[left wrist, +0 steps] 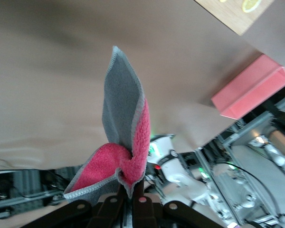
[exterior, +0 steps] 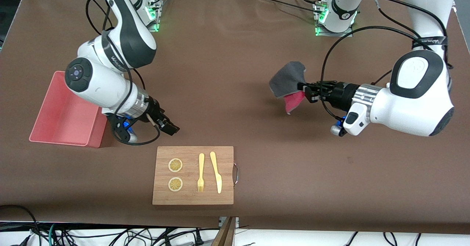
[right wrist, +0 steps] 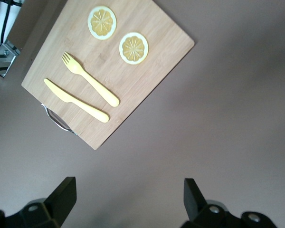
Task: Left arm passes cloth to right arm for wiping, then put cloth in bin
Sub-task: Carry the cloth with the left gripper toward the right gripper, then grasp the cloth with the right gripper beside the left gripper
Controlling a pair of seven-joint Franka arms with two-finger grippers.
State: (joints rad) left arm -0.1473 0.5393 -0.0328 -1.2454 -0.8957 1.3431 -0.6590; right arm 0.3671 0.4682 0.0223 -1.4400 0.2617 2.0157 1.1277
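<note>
Cloth held aloft
Left gripper [exterior: 302, 91] pinches the cloth [exterior: 288, 80] (grey face up) above the table; right gripper [exterior: 167, 125] hangs wide open, empty.

The left hand [exterior: 302, 90] grips the cloth [exterior: 288, 80] above the brown worktop [exterior: 227, 55]. The right hand [exterior: 169, 125] hangs with fingers apart between the bin [exterior: 55, 128] and the cutting board [exterior: 193, 175].

The bin [exterior: 66, 110] sits toward the right arm's end; the cutting board [exterior: 193, 175], nearer the front camera, carries cutlery.
</note>
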